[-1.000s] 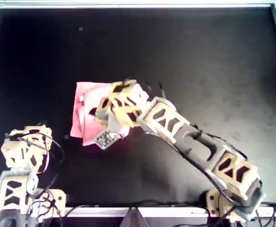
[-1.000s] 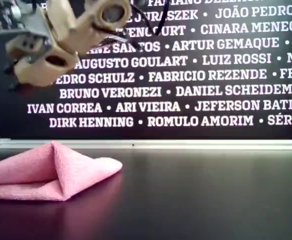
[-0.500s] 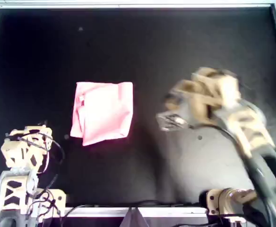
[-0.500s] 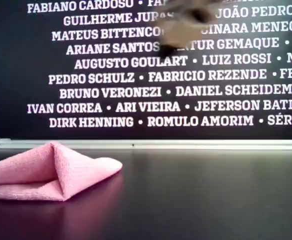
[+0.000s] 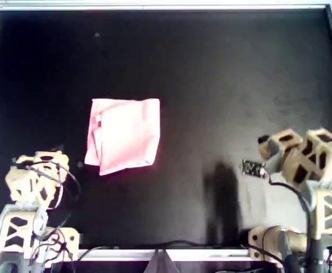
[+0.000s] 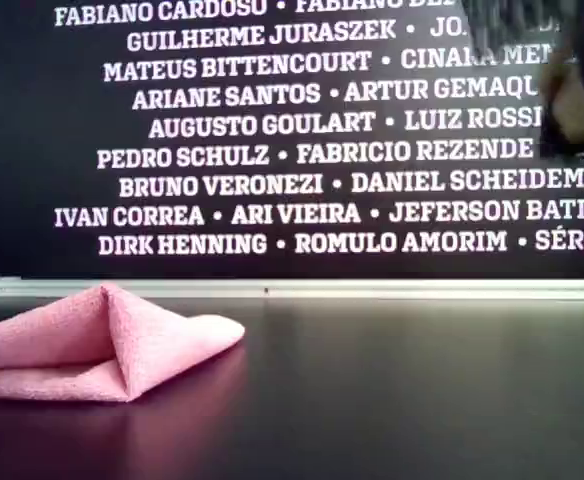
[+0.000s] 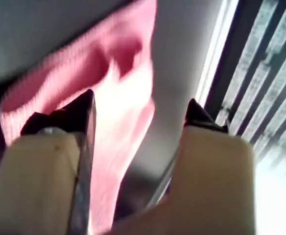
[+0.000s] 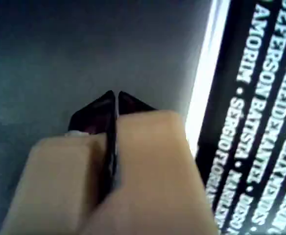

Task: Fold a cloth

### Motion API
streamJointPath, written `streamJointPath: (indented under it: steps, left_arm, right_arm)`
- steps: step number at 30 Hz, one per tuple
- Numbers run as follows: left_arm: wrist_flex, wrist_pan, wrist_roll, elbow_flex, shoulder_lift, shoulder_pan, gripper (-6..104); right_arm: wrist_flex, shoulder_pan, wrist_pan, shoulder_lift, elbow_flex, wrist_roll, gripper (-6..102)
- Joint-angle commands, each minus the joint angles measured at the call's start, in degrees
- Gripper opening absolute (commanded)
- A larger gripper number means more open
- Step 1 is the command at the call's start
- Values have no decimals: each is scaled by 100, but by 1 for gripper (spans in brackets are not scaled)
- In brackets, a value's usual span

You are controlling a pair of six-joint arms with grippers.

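Note:
The pink cloth (image 5: 123, 135) lies folded into a rough square on the black table, left of centre in the overhead view. In the exterior view the cloth (image 6: 102, 345) sits low at the left, with a raised fold. The left arm (image 5: 34, 181) is tucked at the overhead view's lower left, just short of the cloth. My left gripper (image 7: 140, 100) is open with nothing between its fingers, and the cloth (image 7: 118, 83) lies beyond them. My right gripper (image 8: 112, 94) is shut on nothing. It hovers at the overhead view's lower right (image 5: 252, 168), far from the cloth.
The black table (image 5: 211, 68) has a metal rim (image 5: 166, 5) along its far edge. A dark wall with white printed names (image 6: 312, 150) stands behind it. A blurred part of an arm (image 6: 577, 95) shows at the exterior view's upper right.
The right arm drew back from above the cloth to the overhead view's lower right. The cloth stayed where it was. The left arm barely shifted.

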Motion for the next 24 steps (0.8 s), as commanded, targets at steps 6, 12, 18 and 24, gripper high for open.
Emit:
streamJointPath:
  steps: [6,12,18,24]
  left_arm:
    - [-18,9,-26,-70,97,-149,63]
    - [9,-53,-26,-70,97,-149,63]
    - [18,-88,-26,-70,97,-149,63]
    - [229,-70,-26,-70,105,132,63]
  right_arm:
    - [-2426,-360,-44,1107,1644,-44,1]
    - [-2681,-343,-26,2505,3261,-44,1]
    - [-2681,-255,-62,2936,3305,-35,1]
    - [-2672,-413,70,3023,3331,369,1]
